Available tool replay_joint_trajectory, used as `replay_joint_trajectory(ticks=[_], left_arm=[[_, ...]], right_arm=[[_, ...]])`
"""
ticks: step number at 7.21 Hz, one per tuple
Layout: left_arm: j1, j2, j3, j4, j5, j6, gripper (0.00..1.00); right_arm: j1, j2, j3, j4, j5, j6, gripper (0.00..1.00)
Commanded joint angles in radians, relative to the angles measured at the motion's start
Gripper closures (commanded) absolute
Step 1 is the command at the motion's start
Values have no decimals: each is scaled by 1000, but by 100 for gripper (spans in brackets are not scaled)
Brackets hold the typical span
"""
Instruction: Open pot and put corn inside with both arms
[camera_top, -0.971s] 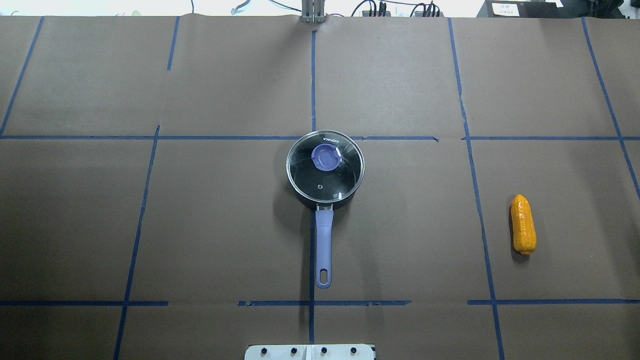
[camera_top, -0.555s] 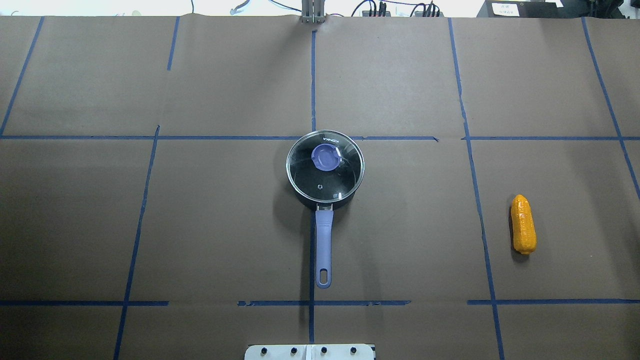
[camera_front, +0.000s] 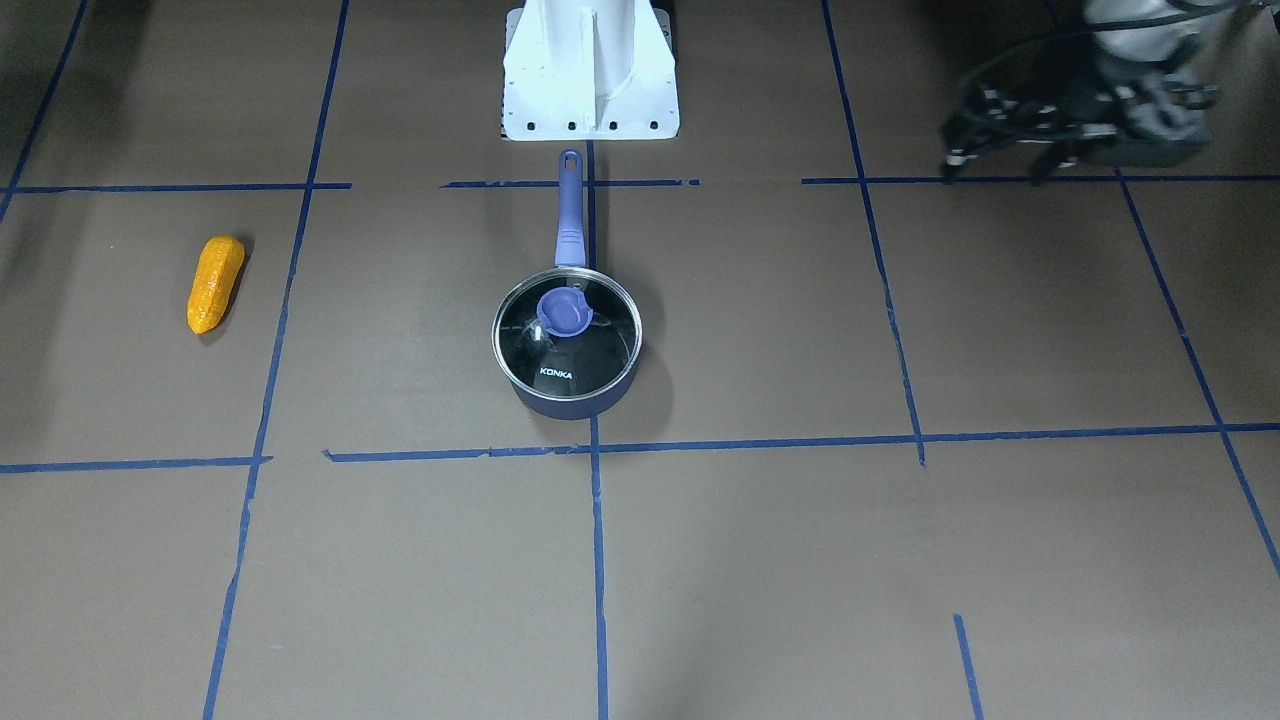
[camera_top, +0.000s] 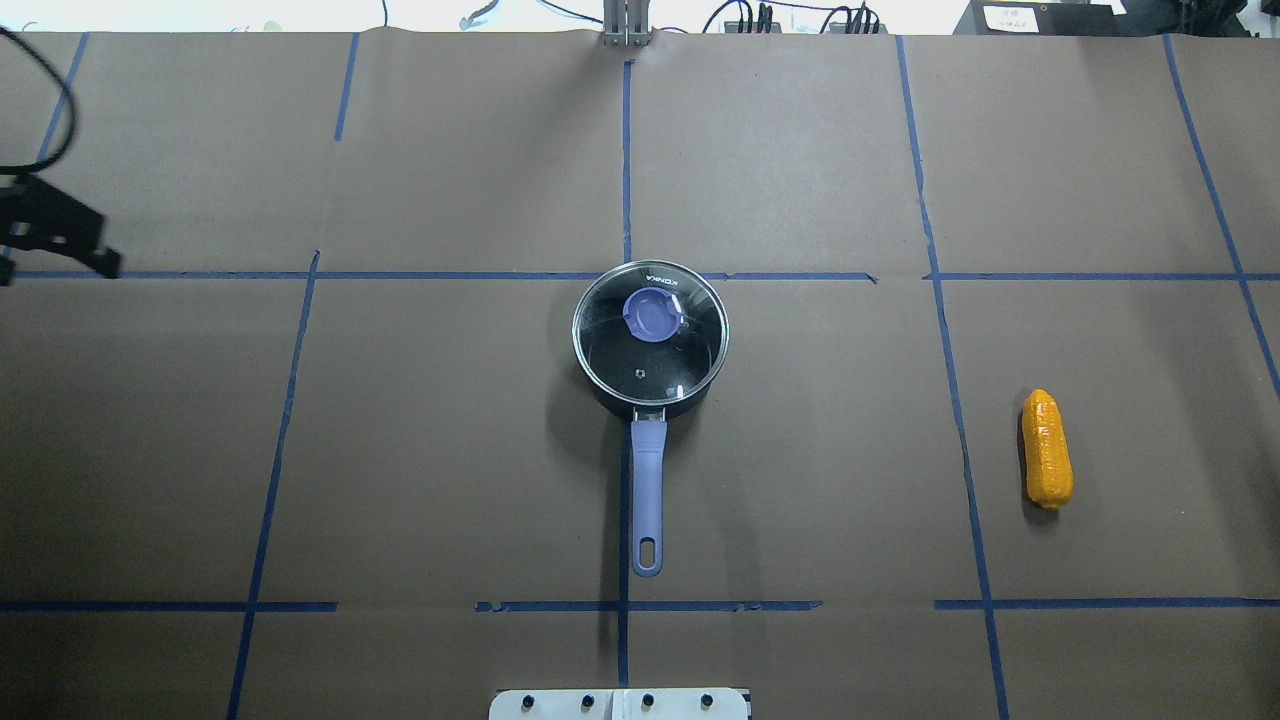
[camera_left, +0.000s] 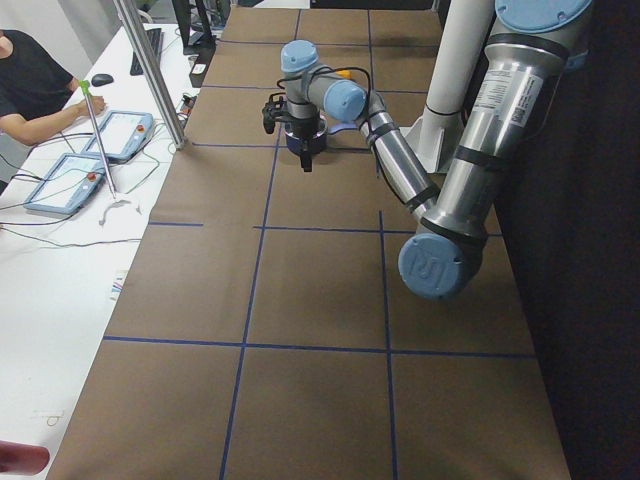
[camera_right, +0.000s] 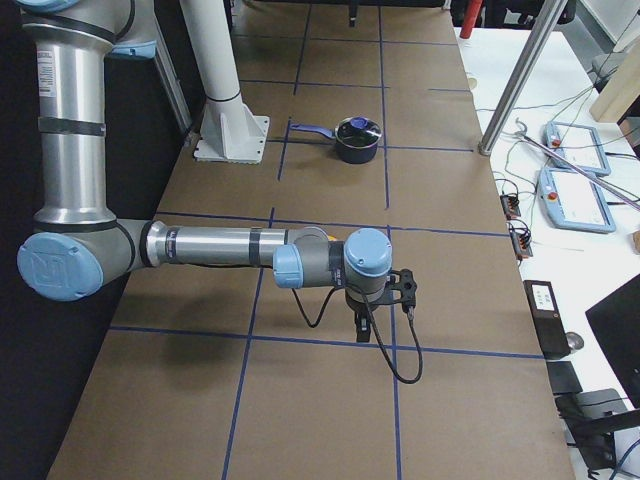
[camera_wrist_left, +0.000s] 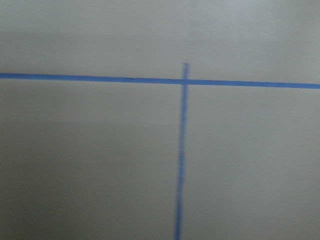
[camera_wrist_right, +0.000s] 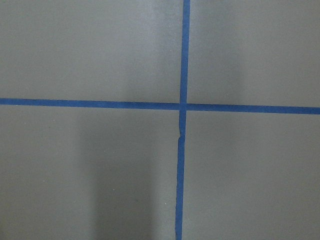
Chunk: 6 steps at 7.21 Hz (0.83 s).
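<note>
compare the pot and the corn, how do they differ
The pot is dark navy and round with a long handle; the corn is orange and tapered. The pot sits central under a glass lid; the corn lies off to the robot's right. Both rest on the table, untouched.

Left end effector (camera_left: 305, 160) pointing straight down, right end effector (camera_right: 363, 333) likewise

I see the small dark navy saucepan (camera_front: 572, 408) upright mid-table, shut under its round glass lid (camera_top: 640, 365), its long purple-blue straight handle (camera_top: 647, 480) pointing back toward me. The orange-yellow bumpy toy corn cob (camera_top: 1047, 450) lies flat, well off to my right, apart from the saucepan, its length roughly parallel to the handle.
</note>
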Motion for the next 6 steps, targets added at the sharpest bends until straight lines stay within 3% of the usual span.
replay_joint_trajectory(ticks=[1,4,6], left_arm=[[158,-264,136,60,80,-181,0],[245,-531,406,31,140,-288,0],[271,-580,528,-108,169,-370,0]], right_arm=[[0,0,23,-1,3,12,0],[-15,0,18,0,-3,11,0],[-15,0,20,-2,38,12,0]])
